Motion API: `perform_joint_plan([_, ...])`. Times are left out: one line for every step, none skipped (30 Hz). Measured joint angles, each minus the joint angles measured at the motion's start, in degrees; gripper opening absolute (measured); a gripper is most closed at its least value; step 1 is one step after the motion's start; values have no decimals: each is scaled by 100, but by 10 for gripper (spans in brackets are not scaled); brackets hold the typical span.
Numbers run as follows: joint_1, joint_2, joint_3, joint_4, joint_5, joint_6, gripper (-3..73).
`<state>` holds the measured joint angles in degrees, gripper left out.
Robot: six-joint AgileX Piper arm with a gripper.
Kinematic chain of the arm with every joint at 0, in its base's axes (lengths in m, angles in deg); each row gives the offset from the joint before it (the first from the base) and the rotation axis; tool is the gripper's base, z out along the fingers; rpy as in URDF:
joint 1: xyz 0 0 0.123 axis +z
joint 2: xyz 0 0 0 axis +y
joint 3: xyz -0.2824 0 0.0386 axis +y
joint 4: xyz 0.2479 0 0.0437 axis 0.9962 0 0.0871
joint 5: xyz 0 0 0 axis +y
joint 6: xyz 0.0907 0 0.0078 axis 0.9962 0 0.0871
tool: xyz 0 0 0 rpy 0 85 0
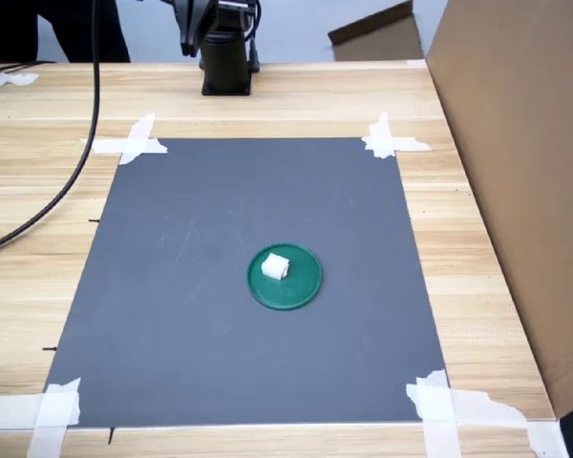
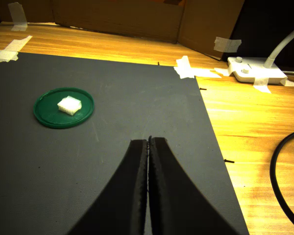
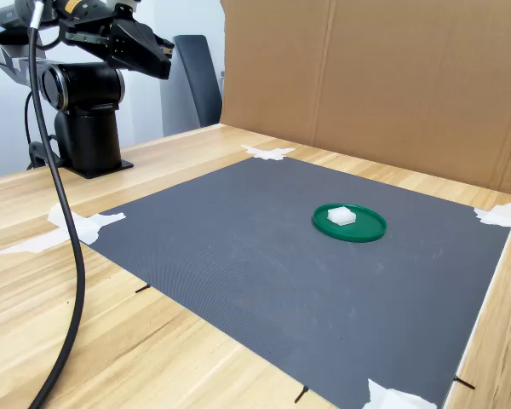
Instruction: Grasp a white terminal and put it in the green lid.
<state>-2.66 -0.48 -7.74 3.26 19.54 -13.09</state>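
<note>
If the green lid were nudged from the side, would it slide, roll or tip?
The green lid would probably slide: it lies flat on the grey mat. Rolling or tipping seems unlikely given its low rim. The white terminal inside would likely ride along.

The first exterior view looks down from high at the near edge of the table [image 1: 267, 105], facing the arm's base [image 1: 226, 67] at the far side. The second exterior view stands lower, at a corner of the grey mat [image 3: 264, 256], with the base at the second exterior view's left. The wrist view looks down along the gripper [image 2: 148, 144]. All three views share the mat.
</note>
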Motion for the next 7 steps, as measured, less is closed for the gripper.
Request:
perform_joint_plan([0, -7, 0, -6, 19, 0, -26])
perform_joint_plan([0, -7, 6, -6, 24, 0, -26])
perform_joint_plan([0, -8, 11, -6, 41, 0, -26])
perform_joint_plan([-2, -8, 11, -6, 46, 0, -26])
perform_joint_plan([-2, -8, 11, -6, 46, 0, -26])
perform_joint_plan([-2, -13, 11, -6, 52, 0, -26])
perform_joint_plan([-6, -19, 11, -6, 52, -5, -26])
